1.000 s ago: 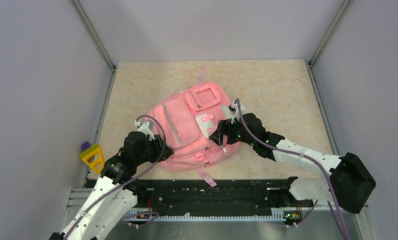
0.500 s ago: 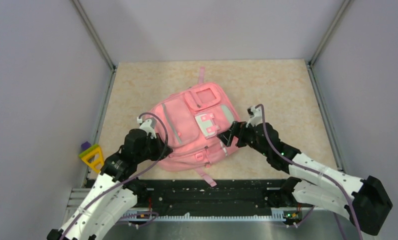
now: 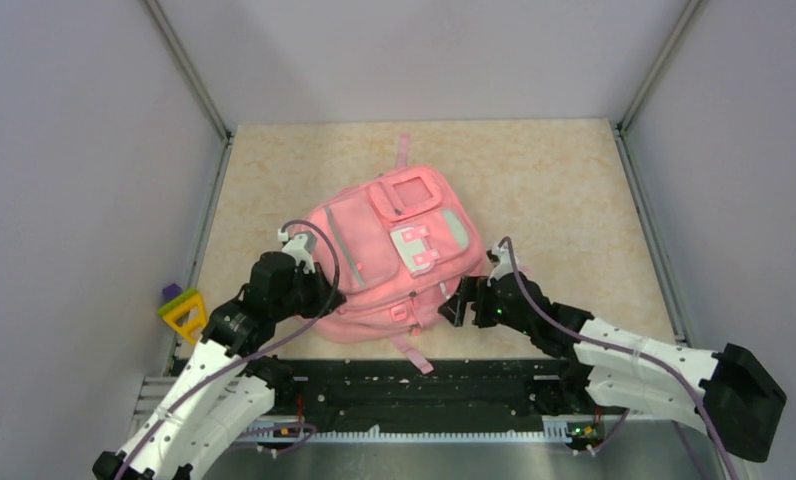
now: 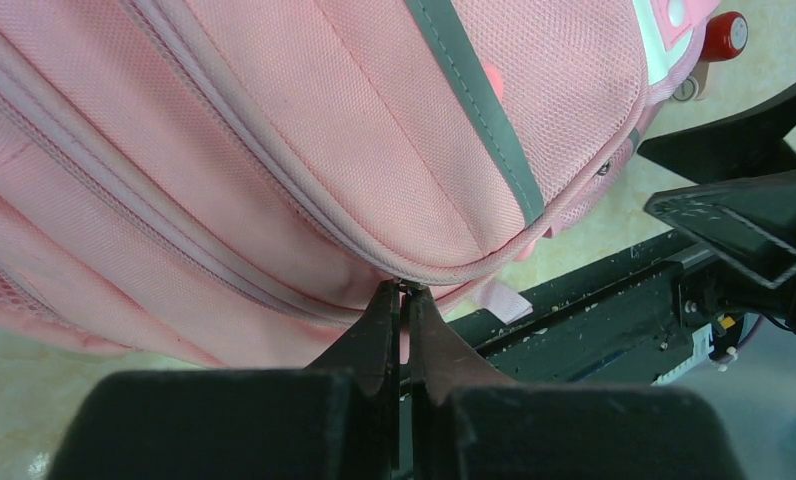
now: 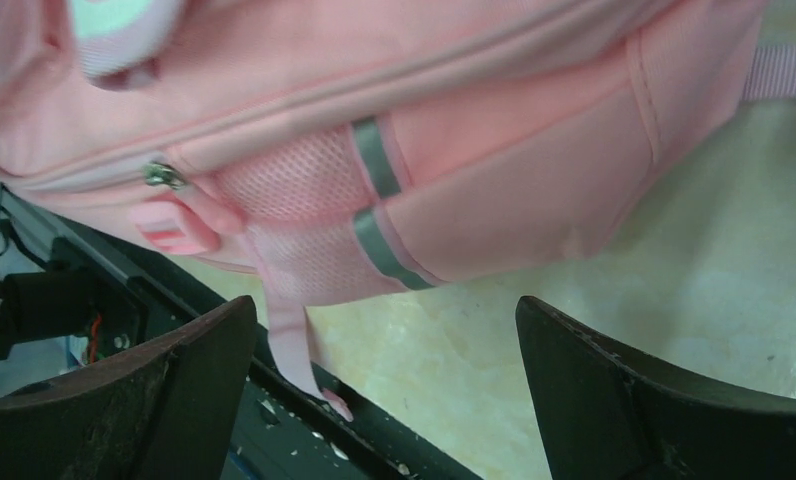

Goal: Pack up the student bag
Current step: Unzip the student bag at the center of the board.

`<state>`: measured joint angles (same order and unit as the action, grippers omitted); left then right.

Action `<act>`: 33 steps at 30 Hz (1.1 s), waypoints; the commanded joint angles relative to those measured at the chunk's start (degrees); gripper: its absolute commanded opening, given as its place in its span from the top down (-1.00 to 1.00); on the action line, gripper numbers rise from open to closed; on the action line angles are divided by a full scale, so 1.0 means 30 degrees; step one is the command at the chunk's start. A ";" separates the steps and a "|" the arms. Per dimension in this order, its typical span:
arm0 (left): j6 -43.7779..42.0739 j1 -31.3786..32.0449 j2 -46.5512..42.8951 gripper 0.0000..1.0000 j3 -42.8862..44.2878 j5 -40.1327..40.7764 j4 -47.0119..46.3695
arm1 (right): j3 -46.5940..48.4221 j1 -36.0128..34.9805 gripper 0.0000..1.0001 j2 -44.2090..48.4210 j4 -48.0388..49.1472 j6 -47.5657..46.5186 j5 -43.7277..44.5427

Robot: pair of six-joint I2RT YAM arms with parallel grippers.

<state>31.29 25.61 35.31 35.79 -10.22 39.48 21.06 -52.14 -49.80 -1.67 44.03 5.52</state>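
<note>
The student bag [image 3: 374, 250] lies flat in the middle of the table, pink with grey stripes and a white-pink patch [image 3: 416, 248]. My left gripper [image 3: 319, 290] is at its near-left edge. In the left wrist view it [image 4: 404, 290] is shut, its tips pinching the fabric at the zipper seam of the bag [image 4: 324, 120]. My right gripper [image 3: 455, 305] hovers at the bag's near-right corner, open wide. In the right wrist view nothing sits between its fingers [image 5: 384, 305]; the bag's mesh side pocket [image 5: 294, 180] and a hanging strap [image 5: 289, 350] are just ahead.
A black rail [image 3: 424, 385] runs along the near table edge, under the bag's loose strap [image 3: 411, 352]. A yellow triangle with purple and green pieces [image 3: 182, 312] sits at the left, outside the table frame. Grey walls close in the left, right and back.
My left gripper closed on the zipper seam. My right gripper left the white-pink patch, drew back toward the near-right corner and opened wider.
</note>
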 commanded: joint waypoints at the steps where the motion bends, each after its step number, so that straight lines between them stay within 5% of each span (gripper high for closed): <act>1: -0.0384 -0.0004 -0.0069 1.00 0.0976 0.0096 -0.1597 | -0.0547 -0.0287 -0.97 -0.1528 0.1745 0.0891 0.0375; 8: -0.0577 0.0019 -0.0093 1.00 0.0937 -0.0027 -0.1640 | 0.0125 -0.0117 -0.97 -0.4203 0.5133 -0.0302 0.1737; 10: -0.0640 0.0015 -0.0051 1.00 0.0885 -0.0065 -0.1740 | 0.0597 0.0323 -0.84 -0.4991 0.5890 -0.1005 0.1708; 13: -0.0742 0.0019 0.0049 1.00 0.0843 -0.0076 -0.1913 | 0.1108 0.1855 -0.25 -0.6037 0.7189 -0.1852 0.1040; 15: -0.0829 0.0020 0.0131 1.00 0.0876 0.0096 -0.2016 | 0.1634 0.2973 0.52 -0.6835 0.7585 -0.2540 0.0556; 17: -0.0969 0.0013 0.0193 1.00 0.0952 0.0409 -0.2083 | 0.2563 0.4046 1.00 -0.7640 0.7440 -0.3376 0.0550; 25: -0.1951 -0.0032 0.0857 1.00 0.0636 0.3009 -0.3627 | 0.6562 0.8821 1.00 -1.1963 0.7379 -0.5677 -0.4241; 33: -0.2354 -0.0032 0.2564 1.00 0.0960 0.9238 -0.4396 | 0.9810 1.0998 1.00 -1.5068 0.6833 -0.7953 -0.7147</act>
<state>26.24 25.87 41.41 36.99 4.32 30.50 43.79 -23.22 -92.09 14.00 25.74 -16.05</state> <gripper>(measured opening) 0.022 0.033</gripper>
